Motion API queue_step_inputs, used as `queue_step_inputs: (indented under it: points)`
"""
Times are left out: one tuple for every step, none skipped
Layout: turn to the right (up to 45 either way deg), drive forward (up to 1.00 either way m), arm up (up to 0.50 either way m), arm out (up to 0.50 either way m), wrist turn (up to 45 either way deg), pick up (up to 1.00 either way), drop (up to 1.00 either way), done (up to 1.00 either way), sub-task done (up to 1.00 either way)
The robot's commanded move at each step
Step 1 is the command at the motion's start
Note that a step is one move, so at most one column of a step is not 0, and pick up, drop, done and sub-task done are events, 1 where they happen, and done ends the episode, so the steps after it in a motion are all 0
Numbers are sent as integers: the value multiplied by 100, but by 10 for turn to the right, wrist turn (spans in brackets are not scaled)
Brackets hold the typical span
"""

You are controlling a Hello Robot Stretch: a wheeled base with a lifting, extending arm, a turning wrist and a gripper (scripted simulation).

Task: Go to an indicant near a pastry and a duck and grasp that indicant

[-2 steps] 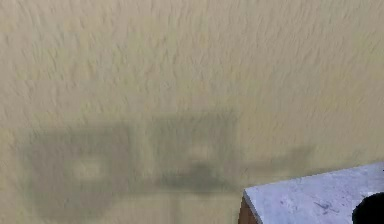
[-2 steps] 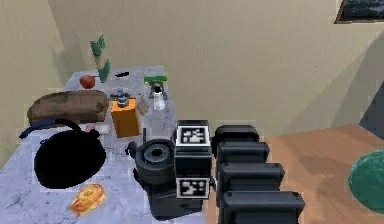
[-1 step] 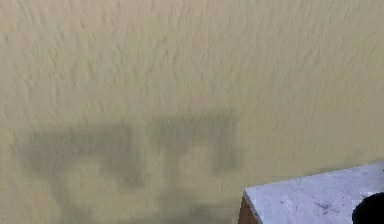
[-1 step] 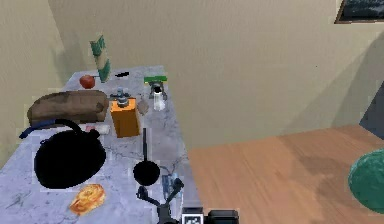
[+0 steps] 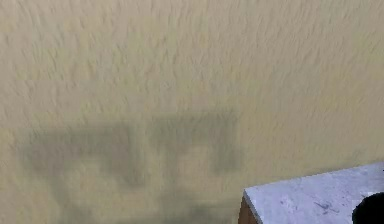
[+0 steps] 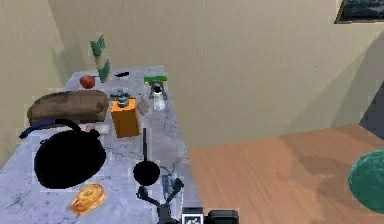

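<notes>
A grey marbled table (image 6: 175,140) fills the arm side view's left. An orange-brown pastry (image 6: 87,199) lies near its front edge, beside a large black rounded vessel (image 6: 68,160). A small black disc on a thin upright stem (image 6: 146,172) stands right of that vessel. My gripper (image 6: 165,195) shows at the bottom edge, its thin fingers lying over the tabletop just below the disc, with a white marked square (image 6: 191,215) to their right. I cannot tell whether it holds anything. Nothing here is shaped clearly enough to name as the indicant or the duck.
Farther back on the table are an orange box (image 6: 124,120), a brown loaf (image 6: 68,106), a red round fruit (image 6: 88,81), a shaker (image 6: 158,99), a flat green thing (image 6: 155,78) and an upright green thing (image 6: 98,46). Wooden floor (image 6: 280,170) lies right. The table's corner (image 5: 320,200) meets a beige wall (image 5: 180,70).
</notes>
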Motion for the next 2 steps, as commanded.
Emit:
queue_step_inputs:
  points:
    - [0,0,10,0,0,0,0,0,0]
    - [0,0,0,0,0,0,0,100,0]
